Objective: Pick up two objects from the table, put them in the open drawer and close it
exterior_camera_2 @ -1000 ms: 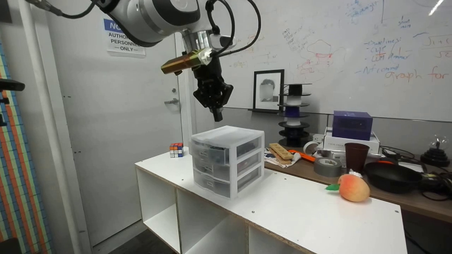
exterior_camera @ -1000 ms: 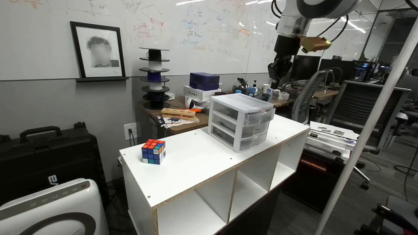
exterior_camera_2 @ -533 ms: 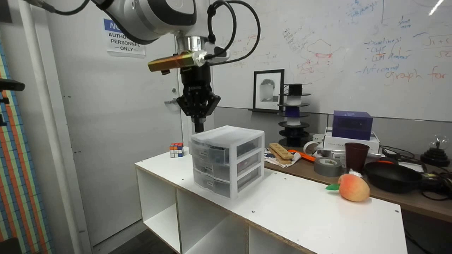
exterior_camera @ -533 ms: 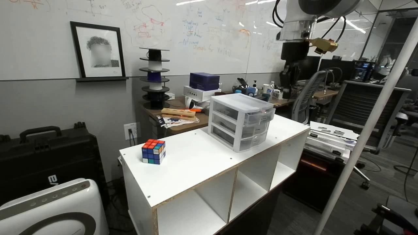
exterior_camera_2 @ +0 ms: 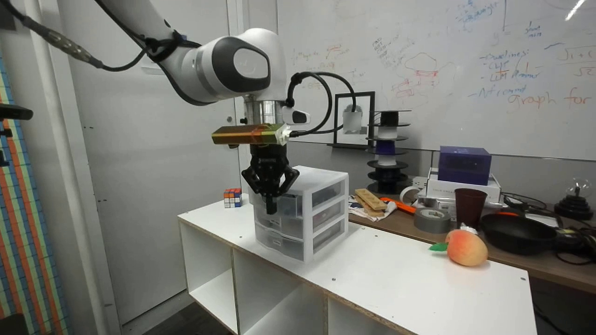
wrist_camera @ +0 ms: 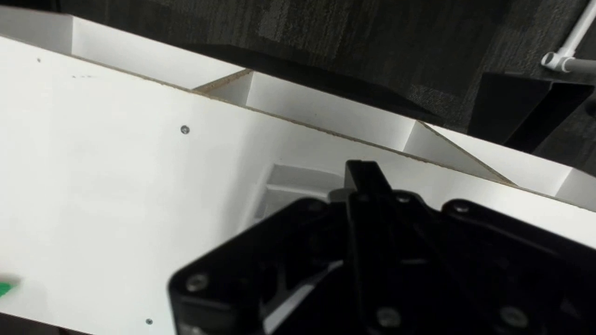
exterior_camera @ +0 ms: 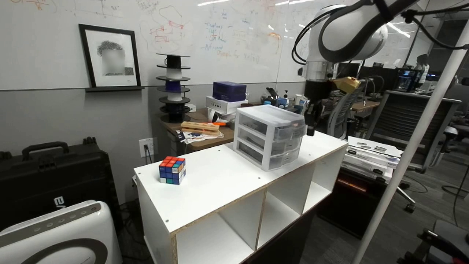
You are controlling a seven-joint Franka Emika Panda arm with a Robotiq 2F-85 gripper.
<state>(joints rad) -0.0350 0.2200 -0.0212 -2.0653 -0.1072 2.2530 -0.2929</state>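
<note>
Your end effector [exterior_camera_2: 271,208] is pinched together, empty, just at the front of the top drawer [exterior_camera: 287,134]; contact unclear. Drawer juts slightly from its unit [exterior_camera_2: 308,228] on the desk [exterior_camera: 216,172]. Presumably you're closing: push centred, square, slow, so the unit doesn't skid.

Pincer [exterior_camera_2: 271,207] closed, vertical, tip-down.

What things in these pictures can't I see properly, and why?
Middle of the top drawer, in an exterior view: blocked by the gripper.
What's inside it, both exterior views: its cloudy plastic blurs it.
Portrait face, both exterior views: blurred.
Most of the peach, wrist view: cut off by the left edge; only some green leaf shows.
</note>
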